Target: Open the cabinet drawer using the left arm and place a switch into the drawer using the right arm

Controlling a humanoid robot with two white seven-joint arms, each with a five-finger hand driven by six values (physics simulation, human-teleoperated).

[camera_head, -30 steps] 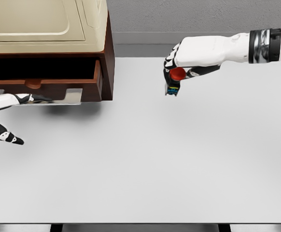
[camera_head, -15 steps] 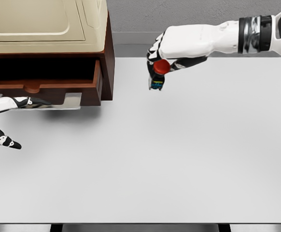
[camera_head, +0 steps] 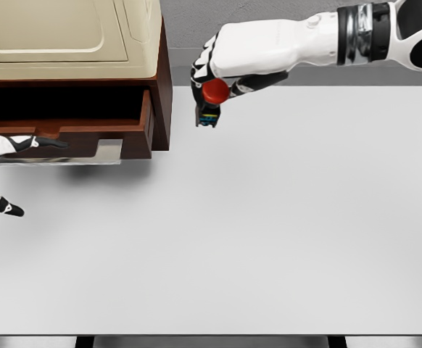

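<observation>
beside open drawer (camera_head: 66, 129) | right hand (camera_head: 218, 72) holding switch (camera_head: 212, 99); left hand (camera_head: 1, 174) seemingly spread wide

The right robot hand (camera_head: 218, 76) is white with black finger joints, and a silver and black band rings its forearm. The switch (camera_head: 212, 101) has a red round cap over a black body with blue and yellow marks. Left of that hand, the cabinet (camera_head: 88, 43) is cream above reddish-brown wood, its drawer (camera_head: 73, 130) likewise brown. Below, the counter (camera_head: 269, 232) is plain white. The left robot hand (camera_head: 4, 174) is white, black-tipped
</observation>
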